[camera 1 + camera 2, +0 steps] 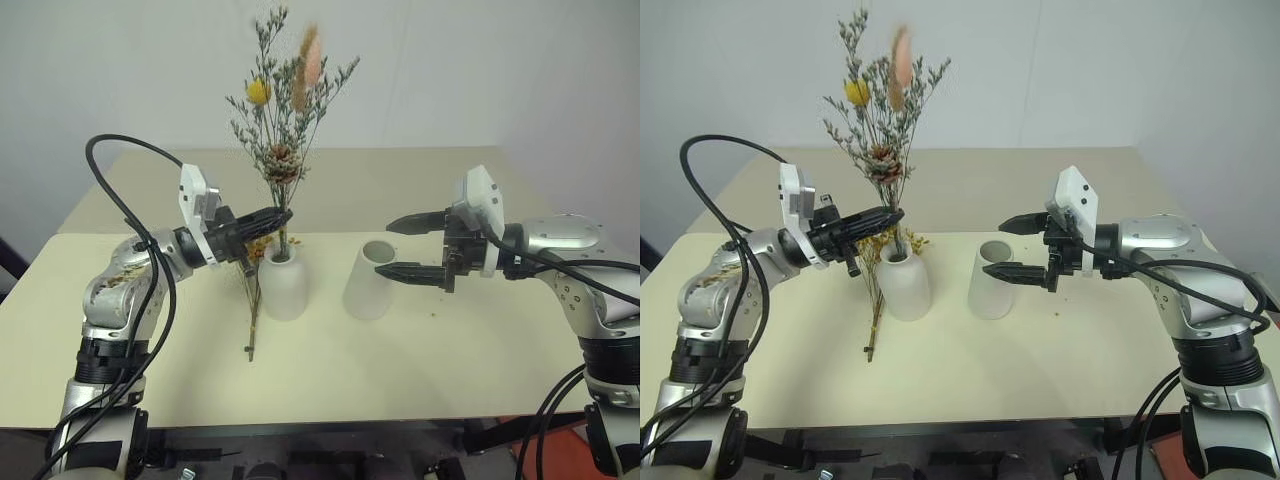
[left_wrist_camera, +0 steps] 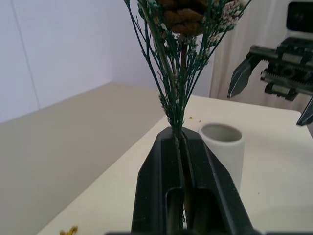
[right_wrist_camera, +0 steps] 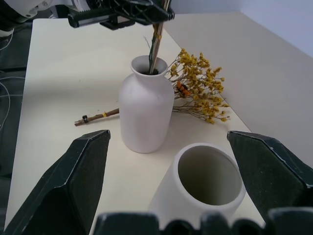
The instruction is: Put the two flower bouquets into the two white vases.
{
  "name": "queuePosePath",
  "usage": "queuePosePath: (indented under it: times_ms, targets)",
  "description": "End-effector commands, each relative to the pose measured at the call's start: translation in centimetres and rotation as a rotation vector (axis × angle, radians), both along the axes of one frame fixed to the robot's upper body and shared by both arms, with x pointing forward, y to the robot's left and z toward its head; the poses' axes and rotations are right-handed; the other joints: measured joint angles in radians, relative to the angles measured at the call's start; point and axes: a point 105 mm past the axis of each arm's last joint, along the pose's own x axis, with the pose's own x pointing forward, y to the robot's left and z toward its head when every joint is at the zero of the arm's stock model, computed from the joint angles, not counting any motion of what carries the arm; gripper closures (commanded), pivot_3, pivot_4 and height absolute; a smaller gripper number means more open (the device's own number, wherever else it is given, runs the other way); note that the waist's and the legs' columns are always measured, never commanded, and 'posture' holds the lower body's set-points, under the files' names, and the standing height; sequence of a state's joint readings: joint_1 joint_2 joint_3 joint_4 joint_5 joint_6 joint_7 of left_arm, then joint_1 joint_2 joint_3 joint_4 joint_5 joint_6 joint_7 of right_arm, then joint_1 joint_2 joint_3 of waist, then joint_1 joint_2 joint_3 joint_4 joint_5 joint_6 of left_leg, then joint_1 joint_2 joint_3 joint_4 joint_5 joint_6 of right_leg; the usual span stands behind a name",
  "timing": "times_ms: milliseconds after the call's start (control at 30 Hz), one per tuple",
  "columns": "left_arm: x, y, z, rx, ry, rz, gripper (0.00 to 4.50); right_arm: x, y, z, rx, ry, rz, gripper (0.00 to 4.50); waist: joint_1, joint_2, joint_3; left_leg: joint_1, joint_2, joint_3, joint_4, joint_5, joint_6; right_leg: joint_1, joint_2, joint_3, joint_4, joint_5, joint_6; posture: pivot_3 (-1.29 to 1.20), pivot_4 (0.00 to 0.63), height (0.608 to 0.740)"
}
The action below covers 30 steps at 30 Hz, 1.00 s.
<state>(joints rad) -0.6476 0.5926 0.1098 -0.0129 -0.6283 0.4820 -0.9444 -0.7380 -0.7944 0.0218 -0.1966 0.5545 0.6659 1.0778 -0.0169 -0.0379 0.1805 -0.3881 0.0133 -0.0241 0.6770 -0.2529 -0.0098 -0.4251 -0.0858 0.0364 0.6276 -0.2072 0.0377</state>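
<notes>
Bouquets and vases at a midway stage of the task. The large dried bunch of dark green-brown sprigs [image 1: 283, 120], with its yellow ball, pink plume and brown cone, stands upright with its stems already inside the mouth of the rounded, narrow-necked matte white vase [image 1: 283, 285], left of centre on the pale cream desk [image 1: 450, 370]. The left gripper [image 1: 278, 215] has its black jaws clenched on the stems just above the vase neck, so the bunch is inserted but not yet let go; how deep the stems sit cannot be told.

The smaller spray of tiny yellow blossoms with an orange flower [image 3: 198, 88] lies flat on the desk behind and to the left of the rounded vase, its brown stalk [image 1: 251, 325] running toward the near edge and passing just beside the vase's left side. Nothing holds it.

The taller tapered white vase with a wide mouth [image 1: 371, 280] stands just right of the rounded one, apart from it, and its interior shows empty in the right wrist view. The right gripper [image 1: 412, 248] hangs at that vase's right, near its rim, with jaws spread wide and nothing between them.

Judged from this arrangement, the first placement is almost complete and needs only the release. The second remains entirely to do: the yellow spray must be picked up from the desk, raised upright and lowered, stalk first, into the empty wide-mouthed vase.
</notes>
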Motion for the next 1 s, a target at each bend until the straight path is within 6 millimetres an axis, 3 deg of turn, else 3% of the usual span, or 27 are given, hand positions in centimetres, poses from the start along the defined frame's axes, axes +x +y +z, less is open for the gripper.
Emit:
queuePosePath:
  times_ms: [33, 667, 800, 1000]
  targets:
    - [-0.7, -0.1, 1.0, -0.005, -0.077, 0.006, 4.45, -0.1, 0.9, 2.3, 0.001, -0.085, 0.026, 0.00, -0.002, 0.000, 0.000, 0.000, 0.000, 0.000, 0.000, 0.000, 0.000, 0.000, 0.000, 0.000, 0.000, 0.000, 0.000, 0.00, 0.150, 0.740]
    - [-0.6, 0.7, -1.1, 0.019, -0.076, 0.162, 4.45, 1.7, 3.5, 2.1, -0.006, -0.065, 0.107, 0.00, 0.000, 0.000, 0.000, 0.000, 0.001, 0.000, 0.000, 0.000, 0.000, 0.000, 0.001, 0.000, 0.000, 0.000, 0.000, 0.00, 0.150, 0.740]
    - [-1.2, 1.1, -1.2, 0.039, -0.054, 0.148, 3.57, 1.7, 3.6, 2.1, -0.003, -0.068, 0.107, 0.00, 0.000, 0.000, 0.000, 0.000, 0.001, 0.000, 0.000, 0.000, 0.000, 0.000, 0.001, 0.000, 0.000, 0.000, 0.000, 0.00, 0.150, 0.740]
    - [-1.7, 1.2, -0.6, 0.041, -0.057, 0.136, 1.79, 1.7, 3.5, 2.1, 0.000, -0.070, 0.106, 0.00, 0.000, 0.000, 0.000, 0.000, 0.001, 0.000, 0.000, 0.000, 0.000, 0.000, 0.001, 0.000, 0.000, 0.000, 0.000, 0.00, 0.150, 0.740]
